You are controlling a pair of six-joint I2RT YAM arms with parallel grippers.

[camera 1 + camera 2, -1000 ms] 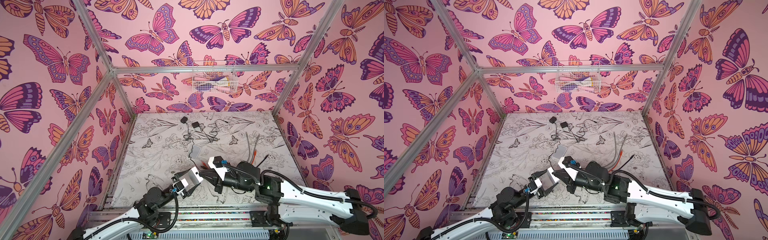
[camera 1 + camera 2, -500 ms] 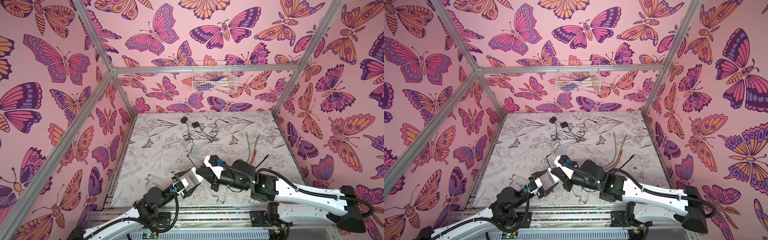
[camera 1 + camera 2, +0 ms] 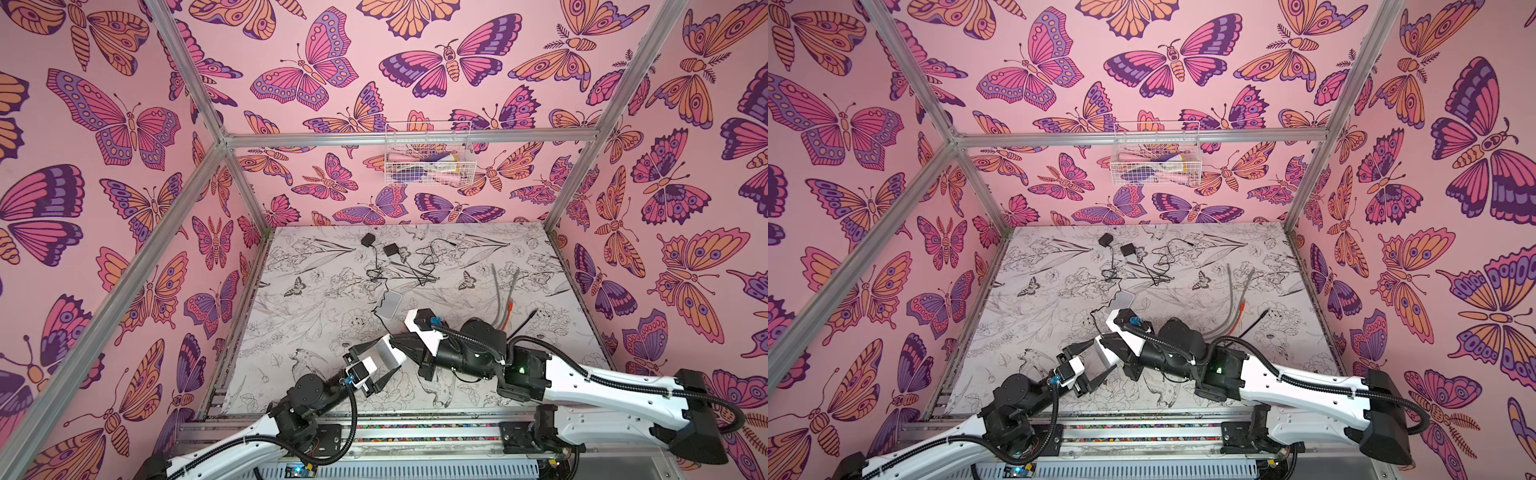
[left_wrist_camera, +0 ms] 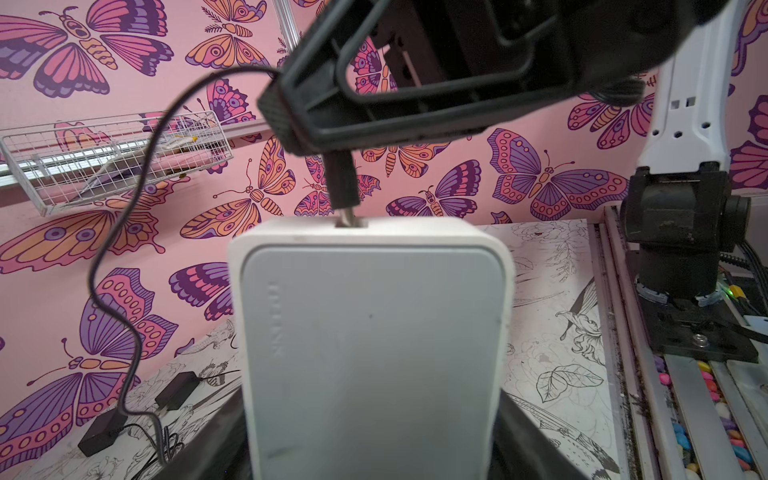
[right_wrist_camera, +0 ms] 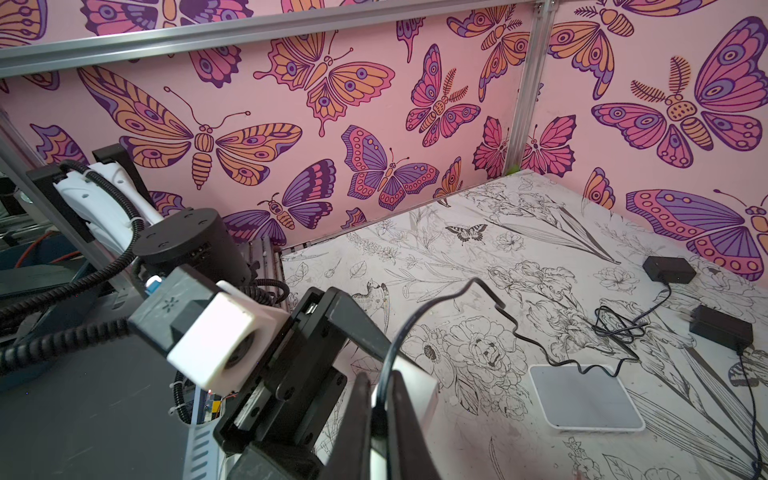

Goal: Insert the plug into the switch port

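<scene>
Two eyes overhead, one camera on each wrist.
The stereo pair hangs high over the near edge, looking down and away across the white flower-printed tabletop (image 3: 316, 291) to the far pink butterfly wall (image 3: 332, 174); both top views share almost the whole cell. The left wrist camera sits right behind the pale grey plastic switch box (image 4: 370, 340), with the black barrel plug (image 4: 344, 183) close ahead, facing the far right corner; it shares the white wire basket (image 4: 112, 153) with both top views. The right wrist camera looks low toward the far left corner, sharing the two black power adapters (image 5: 669, 268) and a second flat grey box (image 5: 582, 399) with them.
</scene>
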